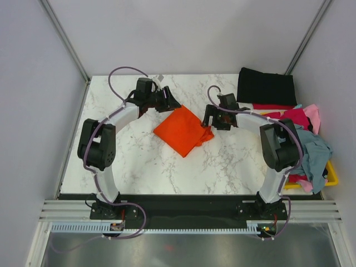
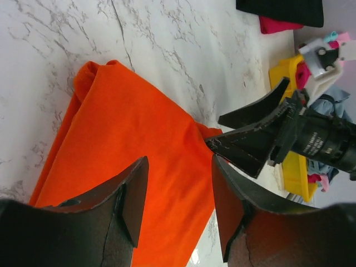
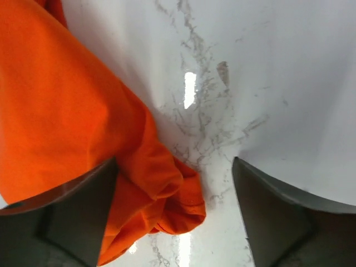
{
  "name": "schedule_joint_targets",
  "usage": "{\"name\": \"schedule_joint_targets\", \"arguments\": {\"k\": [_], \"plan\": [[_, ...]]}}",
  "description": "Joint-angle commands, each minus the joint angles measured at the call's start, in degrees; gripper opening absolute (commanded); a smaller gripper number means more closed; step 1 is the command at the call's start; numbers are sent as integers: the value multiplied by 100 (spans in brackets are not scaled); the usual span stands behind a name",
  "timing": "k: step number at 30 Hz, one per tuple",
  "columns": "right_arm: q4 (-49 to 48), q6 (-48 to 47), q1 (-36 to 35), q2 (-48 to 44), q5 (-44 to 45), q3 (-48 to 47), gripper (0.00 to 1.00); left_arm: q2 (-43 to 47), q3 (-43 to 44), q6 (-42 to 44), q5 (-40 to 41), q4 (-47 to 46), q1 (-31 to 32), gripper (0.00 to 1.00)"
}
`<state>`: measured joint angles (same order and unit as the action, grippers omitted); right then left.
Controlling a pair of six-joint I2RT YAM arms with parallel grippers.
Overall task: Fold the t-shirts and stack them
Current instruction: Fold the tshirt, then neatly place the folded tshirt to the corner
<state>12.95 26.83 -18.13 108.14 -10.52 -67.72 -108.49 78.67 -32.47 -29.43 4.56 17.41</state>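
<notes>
**Orange shirt between two open end effectors**

The left end effector (image 1: pixel 169 103), jaws apart and empty, sits at the far-left edge of the bright orange cloth t-shirt (image 1: pixel 182 130), which lies mid-way across the white marble worktop (image 1: pixel 139 161). The right end effector (image 1: pixel 209 120), jaws wide, straddles the shirt's bunched right corner. Bare marble lies nearer the arm bases.

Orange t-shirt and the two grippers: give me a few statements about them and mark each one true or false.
1. The orange t-shirt lies on the marble table between the two grippers. True.
2. The right gripper is clamped shut on the orange t-shirt. False: its jaws stand wide apart, with the shirt's bunched corner beside one finger.
3. The black t-shirt lies flat at the table's far right corner. True.
4. The orange t-shirt is stacked on the black one. False: they lie apart, with bare marble between them.
5. The left gripper is open above the orange cloth. True.
</notes>
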Motion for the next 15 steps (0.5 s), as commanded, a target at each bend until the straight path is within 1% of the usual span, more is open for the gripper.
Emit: {"name": "schedule_joint_targets", "arguments": {"k": [1, 3, 5, 7, 8, 11, 12, 15], "plan": [[155, -319, 55, -573, 524, 276, 98, 187, -245, 267, 288, 45, -18, 56], [94, -336, 73, -1133, 604, 548, 98, 354, -457, 267, 367, 19, -18, 56], [67, -266, 82, -1461, 412, 742, 98, 652, -660, 302, 403, 89, -18, 56], [-169, -4, 82, -1883, -69, 1120, 98, 1002, -695, 320, 473, 255, -18, 56], [-457, 102, 82, -2110, -264, 1434, 98, 1135, -696, 329, 569, 422, -18, 56], [-1038, 717, 82, -2376, -843, 1928, 98, 1592, -582, 416, 745, 782, -18, 56], [-1545, 901, 82, -2428, -942, 2234, 98, 1690, -512, 469, 815, 1088, -27, 56], [-2243, 1420, 47, -2228, -1197, 2588, 98, 2024, -318, 680, 842, 1520, -18, 56]]}}
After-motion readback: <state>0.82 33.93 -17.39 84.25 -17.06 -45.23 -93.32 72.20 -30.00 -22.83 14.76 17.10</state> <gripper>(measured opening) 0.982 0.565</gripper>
